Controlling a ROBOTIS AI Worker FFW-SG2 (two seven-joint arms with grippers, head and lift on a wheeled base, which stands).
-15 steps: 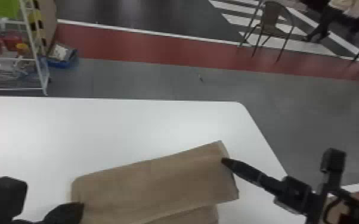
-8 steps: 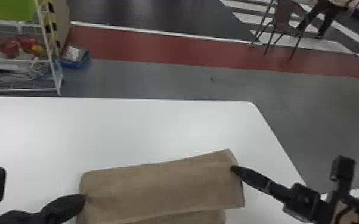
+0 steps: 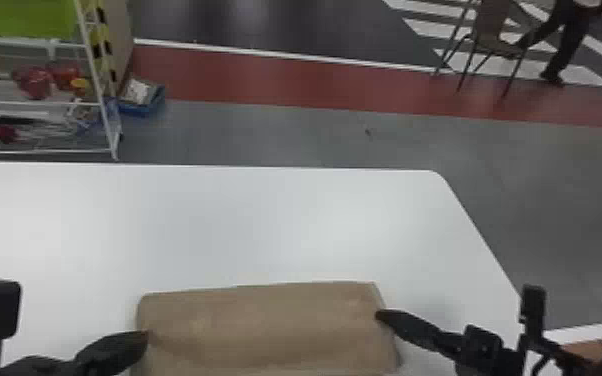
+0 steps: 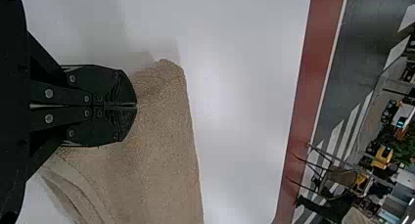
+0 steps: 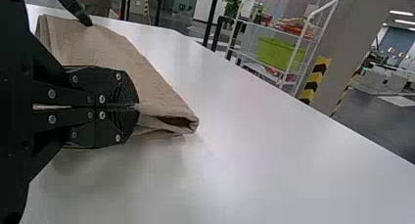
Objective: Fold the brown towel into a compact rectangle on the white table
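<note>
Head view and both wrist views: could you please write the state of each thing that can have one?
Brown towel: folded over in layers, spread as a wide strip.
Left gripper: fingers closed on the towel at its left end.
Right gripper: fingers closed on the towel at its right end.
Chair: standing upright.
Rack: upright, loaded.

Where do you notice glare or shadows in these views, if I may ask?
Head view: soft glare on the white table, in broad bright patches; left wrist view: a faint shadow on the table beside a corner of the brown towel; right wrist view: a soft shadow on the table near the right gripper, and bright ceiling lights in the background.
</note>
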